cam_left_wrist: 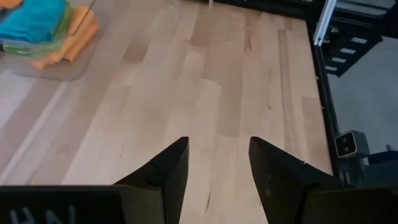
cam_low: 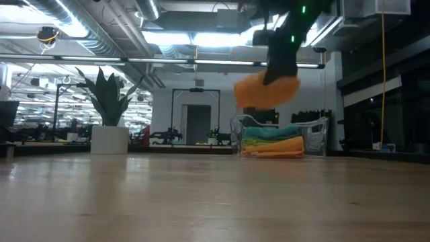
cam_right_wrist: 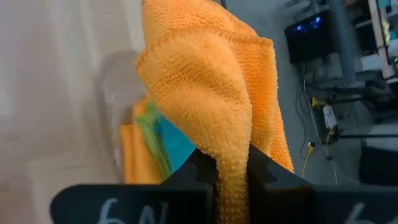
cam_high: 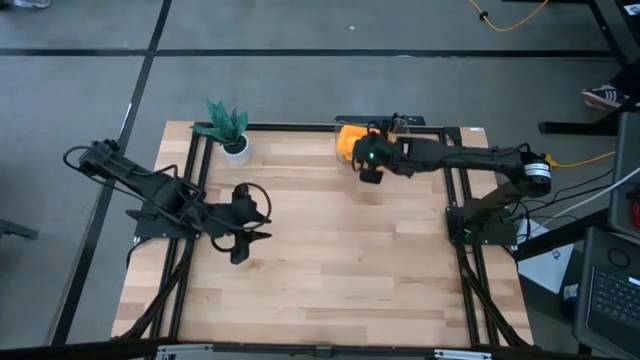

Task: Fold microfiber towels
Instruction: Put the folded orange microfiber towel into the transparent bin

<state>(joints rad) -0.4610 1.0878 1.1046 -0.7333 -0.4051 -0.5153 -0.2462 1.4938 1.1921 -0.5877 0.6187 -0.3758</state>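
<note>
Pick step: your right gripper [cam_right_wrist: 231, 167] is clamped on an orange towel [cam_low: 267, 91], hanging above the clear bin [cam_low: 317, 138] at the table [cam_high: 330, 260]'s far edge. Remaining towels [cam_low: 272, 141] sit stacked inside. Next, let go of it at the bin. Left gripper [cam_left_wrist: 217, 165] waits near the left edge, fingers apart.

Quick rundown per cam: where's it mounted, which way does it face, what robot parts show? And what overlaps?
High: overhead, straight down; both arms, left gripper idle, right gripper by the bin.
Low: table height, level across; right arm lifting an orange towel above the bin.
Left wrist: past its open fingers at bare table.
Right wrist: fingers pinching the orange towel.
Shared: low and right wrist both show the stacked towels.
</note>
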